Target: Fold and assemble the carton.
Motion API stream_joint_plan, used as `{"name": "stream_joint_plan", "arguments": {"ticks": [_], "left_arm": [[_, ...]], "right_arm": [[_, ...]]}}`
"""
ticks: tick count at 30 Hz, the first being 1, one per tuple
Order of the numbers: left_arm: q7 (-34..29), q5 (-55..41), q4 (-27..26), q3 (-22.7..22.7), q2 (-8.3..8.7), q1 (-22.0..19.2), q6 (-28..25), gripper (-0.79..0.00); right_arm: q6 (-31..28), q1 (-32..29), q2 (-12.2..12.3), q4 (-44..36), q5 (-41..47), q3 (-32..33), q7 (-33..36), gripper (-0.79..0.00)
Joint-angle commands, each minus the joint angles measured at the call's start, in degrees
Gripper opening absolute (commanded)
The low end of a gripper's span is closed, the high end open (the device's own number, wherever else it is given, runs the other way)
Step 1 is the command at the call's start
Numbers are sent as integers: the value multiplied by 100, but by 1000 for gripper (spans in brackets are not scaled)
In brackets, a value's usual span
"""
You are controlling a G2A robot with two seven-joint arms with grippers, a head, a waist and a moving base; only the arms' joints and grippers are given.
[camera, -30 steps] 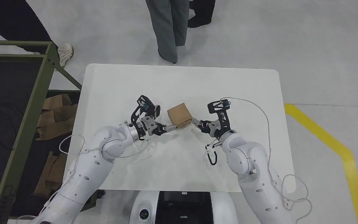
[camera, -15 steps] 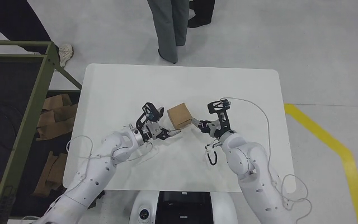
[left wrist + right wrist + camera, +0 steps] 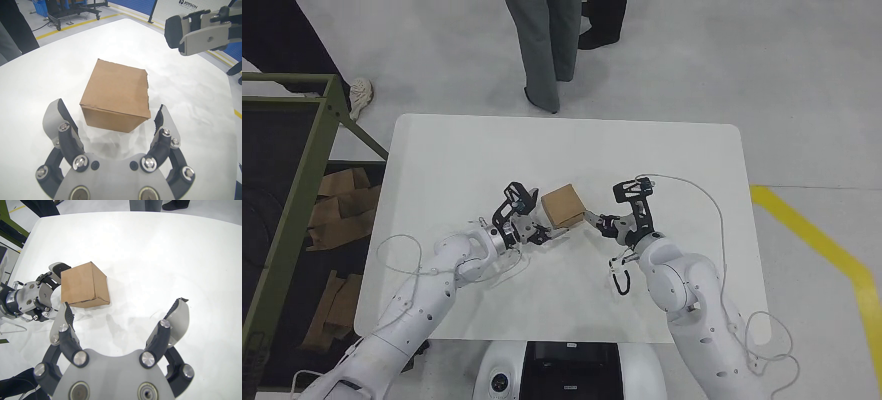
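A closed brown carton (image 3: 564, 205) sits as a cube near the middle of the white table (image 3: 442, 150). My left gripper (image 3: 545, 233) is at its left side, open, and the carton (image 3: 115, 94) lies just beyond the left gripper (image 3: 111, 109) fingertips, no wider than the gap. Neither left finger (image 3: 58, 267) touches the carton. My right gripper (image 3: 594, 222) hovers open a short way off the carton's right side, apart from it. Nothing lies between the fingers of the right gripper (image 3: 122, 305).
A green metal frame (image 3: 302, 180) with flat cardboard pieces (image 3: 337, 205) stands beyond the table's left edge. A white cable (image 3: 712, 200) loops over the table from the right arm. The far and right parts of the table are bare. People stand beyond the far edge.
My left arm has slid to the right and swung its open gripper round to face the carton's left side. The right arm and the carton have stayed where they were.
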Motion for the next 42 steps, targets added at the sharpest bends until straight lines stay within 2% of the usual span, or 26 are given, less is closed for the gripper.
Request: {"name": "stream_joint_plan", "arguments": {"ticks": [1,15,30,31,33,34,36,42], "left_arm": [[37,-3,78,40,-20,-57,-27,0],[178,203,452,346,-161,-385,-83,0],[321,385,487,378,-222,-365,90,0],[327,398,482,376,-224,-357,97,-135],[334,412,476,369,-227,-341,101,-259],[337,418,470,364,-228,-333,101,-403],[346,436,451,354,-229,-317,100,-453],[350,459,374,306,-228,-256,88,-474]], "right_arm": [[0,0,0,0,0,0,0,0],[0,0,0,0,0,0,0,0],[0,0,0,0,0,0,0,0],[0,0,0,0,0,0,0,0],[0,0,0,0,0,0,0,0],[0,0,0,0,0,0,0,0],[0,0,0,0,0,0,0,0],[0,0,0,0,0,0,0,0]]}}
